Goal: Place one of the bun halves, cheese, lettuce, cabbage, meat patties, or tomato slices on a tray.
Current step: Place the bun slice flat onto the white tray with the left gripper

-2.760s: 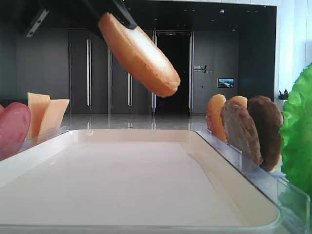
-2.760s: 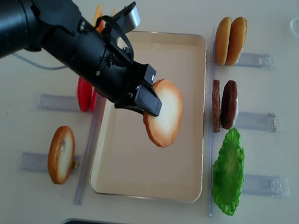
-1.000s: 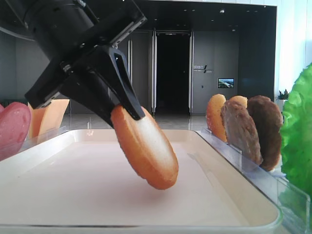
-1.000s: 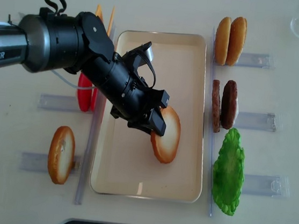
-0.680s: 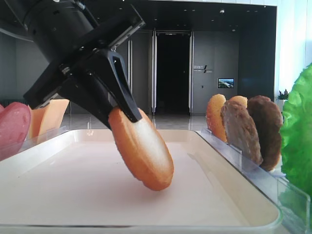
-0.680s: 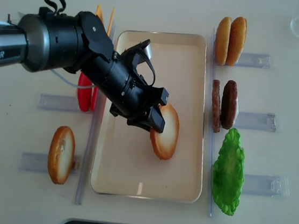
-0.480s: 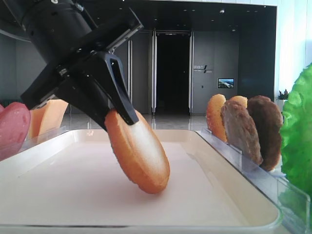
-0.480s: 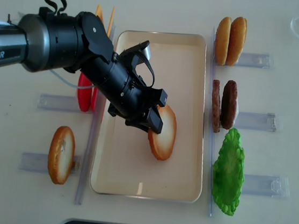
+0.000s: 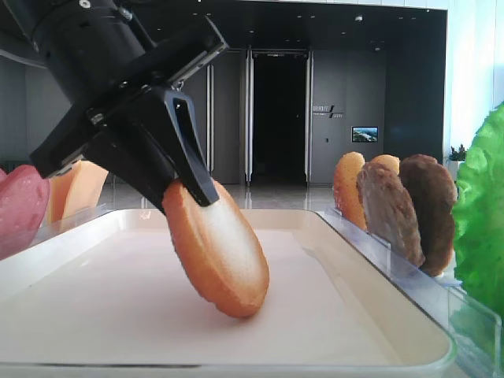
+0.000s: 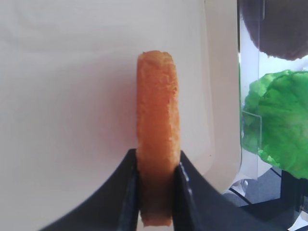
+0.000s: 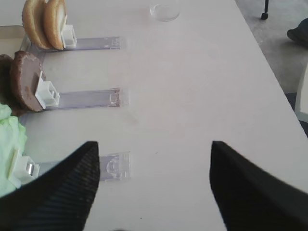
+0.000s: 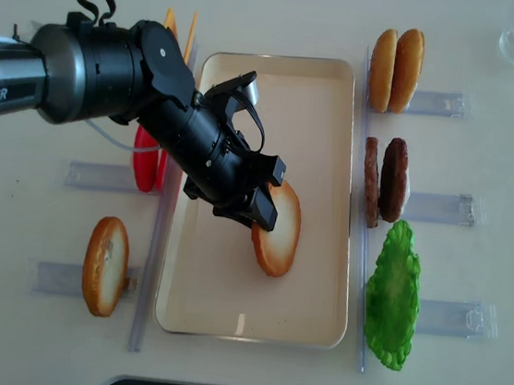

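1. The left end effector pinches a bun by its upper edge; in the left wrist view the fingers press both flat faces.
2. The bun stands tilted over the middle of the tray. From the low front view its bottom edge looks to touch the tray floor or sit just above it; I cannot tell which.
3. The step in hand, as I judge it, is the placing itself: the bun is in position but not yet let go.
4. The next move calls for laying the bun over towards flat, then spreading the fingers and lifting clear without dragging it. Let go at this tilt, it could flop or roll towards the tray's left rim.
5. The right end effector hangs spread and holding nothing over the desk, well apart from the tray.
6. Other food waits in racks beside the tray: patties, lettuce, more buns, another bun on the left.
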Robot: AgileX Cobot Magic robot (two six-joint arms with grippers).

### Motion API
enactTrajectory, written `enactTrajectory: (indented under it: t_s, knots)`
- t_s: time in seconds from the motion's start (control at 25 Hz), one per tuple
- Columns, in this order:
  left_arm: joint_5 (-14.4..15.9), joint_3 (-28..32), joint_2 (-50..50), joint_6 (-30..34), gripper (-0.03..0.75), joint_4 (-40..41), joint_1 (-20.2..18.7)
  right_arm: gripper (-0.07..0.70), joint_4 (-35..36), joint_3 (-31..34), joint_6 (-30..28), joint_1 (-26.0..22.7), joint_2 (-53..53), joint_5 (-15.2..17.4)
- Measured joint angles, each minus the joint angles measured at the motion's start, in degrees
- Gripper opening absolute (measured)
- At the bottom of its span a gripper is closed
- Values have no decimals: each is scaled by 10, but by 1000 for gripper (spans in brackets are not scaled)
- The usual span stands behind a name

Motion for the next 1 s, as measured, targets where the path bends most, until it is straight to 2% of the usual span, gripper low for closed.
enactTrajectory:
  t_s: [0.56,0.76,1.0]
  knots:
    - [-7,0,0,1,136,-11,0,465,0,0,0,0,0,0]
    - [-29,0,0,3,136,-12,0,465,0,0,0,0,0,0]
    - [-30,0,0,3,136,-14,0,465,0,0,0,0,0,0]
